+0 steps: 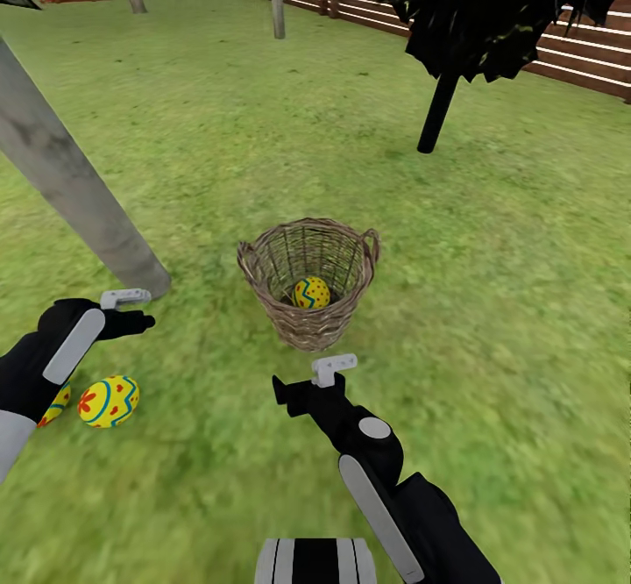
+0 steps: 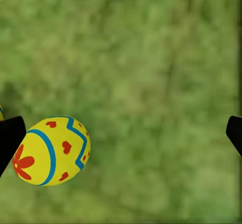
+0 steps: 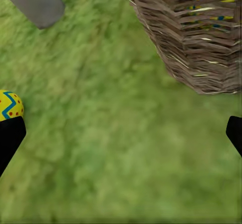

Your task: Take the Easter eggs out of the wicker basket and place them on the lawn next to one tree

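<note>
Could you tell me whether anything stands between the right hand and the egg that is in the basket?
Only the basket's own near wall. The right hand hangs empty just outside it, with bare lawn around, and the egg lies deep inside, so the hand must go over the rim.

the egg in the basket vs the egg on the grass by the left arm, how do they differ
The egg in the basket sits deep inside the wicker basket, partly hidden by its wall; the egg on the grass lies in the open on the lawn, fully visible. The basket egg is far from the grey tree trunk; the grass egg lies closer to it, under the left gripper. Both are yellow with a blue zigzag and red marks.
</note>
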You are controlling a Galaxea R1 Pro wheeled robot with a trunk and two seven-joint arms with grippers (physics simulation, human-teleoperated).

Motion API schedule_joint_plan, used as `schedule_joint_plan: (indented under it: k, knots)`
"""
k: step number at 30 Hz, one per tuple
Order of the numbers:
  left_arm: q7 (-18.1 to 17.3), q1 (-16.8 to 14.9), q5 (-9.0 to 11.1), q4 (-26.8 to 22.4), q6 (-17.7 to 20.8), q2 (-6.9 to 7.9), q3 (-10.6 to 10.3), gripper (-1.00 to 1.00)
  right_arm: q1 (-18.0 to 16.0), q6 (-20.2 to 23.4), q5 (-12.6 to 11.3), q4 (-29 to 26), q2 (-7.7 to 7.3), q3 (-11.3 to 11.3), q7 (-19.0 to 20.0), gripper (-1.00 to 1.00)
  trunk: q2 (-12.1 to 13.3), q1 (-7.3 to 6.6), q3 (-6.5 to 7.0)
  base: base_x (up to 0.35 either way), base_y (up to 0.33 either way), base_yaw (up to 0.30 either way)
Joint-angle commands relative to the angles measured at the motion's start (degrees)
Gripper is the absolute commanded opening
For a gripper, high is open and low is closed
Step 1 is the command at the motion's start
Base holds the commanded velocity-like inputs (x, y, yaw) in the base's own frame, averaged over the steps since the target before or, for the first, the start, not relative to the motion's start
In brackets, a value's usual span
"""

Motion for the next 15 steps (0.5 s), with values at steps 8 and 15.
schedule_joint_plan:
  k: [8,15]
  knots:
    - [0.72,2.37,0.57,-4.71,0.07,0.07,-0.14,1.0,-0.05,0.14,-0.62,-0.07,0.0,0.16,-0.53,1.0,-0.02,-0.01,-0.04,0.0,-0.089,0.0]
    - [0.85,3.37,0.5,-7.87,0.07,0.06,-0.18,1.0,-0.05,0.14,-0.61,-0.07,0.0,0.1,-0.53,1.0,0.03,-0.11,0.84,0.0,-0.015,0.0]
